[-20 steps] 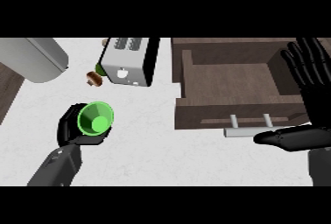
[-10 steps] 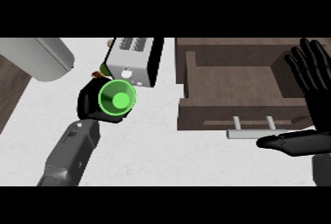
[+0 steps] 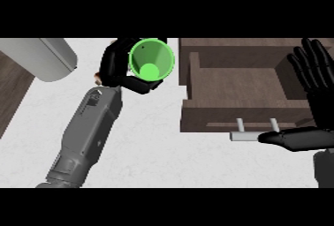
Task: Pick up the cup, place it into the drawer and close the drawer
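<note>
Fingers (image 3: 145, 86) of left hand (image 3: 115, 66) wrap smooth round green cup (image 3: 152, 57)

Open drawer (image 3: 238, 84) interior free; right hand (image 3: 318, 86) at edge

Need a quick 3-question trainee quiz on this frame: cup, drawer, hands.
1. True or false: the bright green plastic cup already sits inside the brown wooden drawer.
2. Which hand is curled round the cup? A) left hand B) right hand C) neither
3. Fill the blank: the right hand shows with straight fingers by the drawer's grey bar handle, and the drawer is ____.

Key:
1. False. The cup is held above the white counter, left of the drawer.
2. A.
3. Open.
</note>
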Motion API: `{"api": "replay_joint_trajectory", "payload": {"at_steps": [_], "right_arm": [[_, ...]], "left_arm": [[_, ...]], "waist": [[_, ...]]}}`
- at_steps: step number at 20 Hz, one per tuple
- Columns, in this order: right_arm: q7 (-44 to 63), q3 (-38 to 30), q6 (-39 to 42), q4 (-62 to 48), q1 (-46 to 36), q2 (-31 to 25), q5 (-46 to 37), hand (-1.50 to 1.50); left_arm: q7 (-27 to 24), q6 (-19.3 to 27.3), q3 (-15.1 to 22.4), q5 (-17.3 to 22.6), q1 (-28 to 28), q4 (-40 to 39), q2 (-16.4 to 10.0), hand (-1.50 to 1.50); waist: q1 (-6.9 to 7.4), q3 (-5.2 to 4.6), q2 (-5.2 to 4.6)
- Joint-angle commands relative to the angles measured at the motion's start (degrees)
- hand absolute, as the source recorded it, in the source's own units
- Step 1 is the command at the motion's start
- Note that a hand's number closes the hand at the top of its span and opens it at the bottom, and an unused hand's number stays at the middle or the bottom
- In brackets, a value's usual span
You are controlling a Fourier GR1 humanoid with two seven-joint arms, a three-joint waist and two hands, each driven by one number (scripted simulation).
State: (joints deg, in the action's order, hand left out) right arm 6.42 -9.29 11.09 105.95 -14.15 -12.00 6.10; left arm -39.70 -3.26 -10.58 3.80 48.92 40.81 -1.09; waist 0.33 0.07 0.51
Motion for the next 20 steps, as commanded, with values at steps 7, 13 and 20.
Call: {"api": "replay_joint_trajectory", "payload": {"at_steps": [7,13,20], "right_arm": [[-2.08,-0.31,0.01,-2.83,-2.02,-0.35,-0.86,-1.50],[-3.15,-0.75,1.46,-5.40,-3.31,-0.56,0.82,-1.50],[0.17,-0.45,1.51,-1.90,-4.49,-1.14,1.97,-1.50]], "left_arm": [[17.72,15.18,10.27,4.37,16.45,1.34,1.08,1.50],[25.17,23.48,16.89,9.84,25.38,-8.90,1.09,1.50],[25.34,24.86,23.30,11.94,27.15,-19.60,1.09,1.50]], "waist": [[-1.60,-0.04,-0.63],[-3.38,0.01,-1.09],[-5.76,0.02,-1.50]]}}
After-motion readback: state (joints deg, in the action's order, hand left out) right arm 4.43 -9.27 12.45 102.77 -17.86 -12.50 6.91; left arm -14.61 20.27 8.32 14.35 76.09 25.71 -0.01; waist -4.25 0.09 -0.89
